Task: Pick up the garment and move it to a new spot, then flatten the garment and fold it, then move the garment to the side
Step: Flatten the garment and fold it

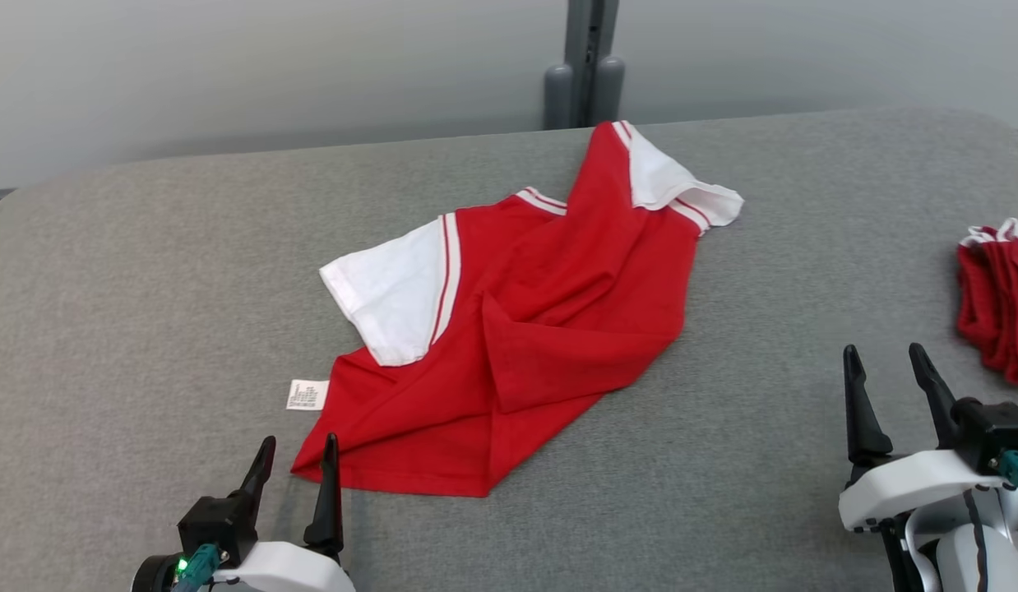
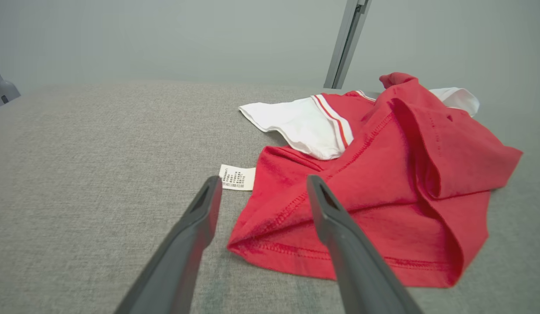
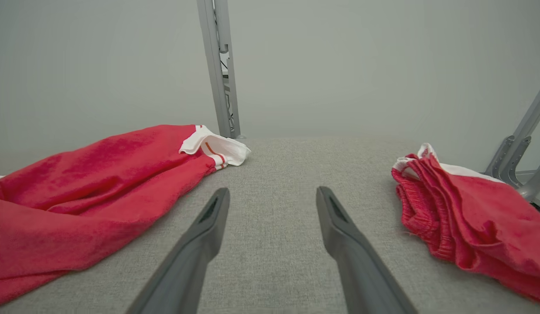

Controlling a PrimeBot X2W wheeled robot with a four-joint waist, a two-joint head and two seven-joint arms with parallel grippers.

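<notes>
Red shirt [image 1: 509, 329] with white sleeves lies crumpled about mid-table on the grey table [image 1: 147, 288], running diagonally from near-left to far-right. The body is twisted, with one flap doubled over near the middle. The near sleeve [image 1: 390, 288] lies fairly flat and the far sleeve [image 1: 682, 193] is bunched, close to the table's far edge. A white label [image 1: 307, 394] pokes out at the left side. Left gripper [image 1: 300, 440]: fingers apart, nothing held, just beside the near hem corner [image 1: 312, 470]; in the left wrist view that corner sits between the two fingers. Right gripper [image 1: 882, 349]: fingers apart, nothing held, over bare table well to the right of the shirt, between it and a pile of red clothes [image 1: 998, 312] at the right edge. Judgement: pick-up not yet started; the left side looks lined up for the hem corner. Risks from here:
(1) The hem is layered at that corner, so a shallow pinch may take only the top layer and the shirt would peel open or slip out on the lift.
(2) Lifting from a single corner would drag the rest and tighten the twist, making flattening harder.
(3) Coming down too low could catch the table's woven cover along with the cloth.
(4) Closing on the label instead of the hem would give a weak hold.
(5) A new spot chosen too far right would crowd the pile, since both are the same red.
</notes>
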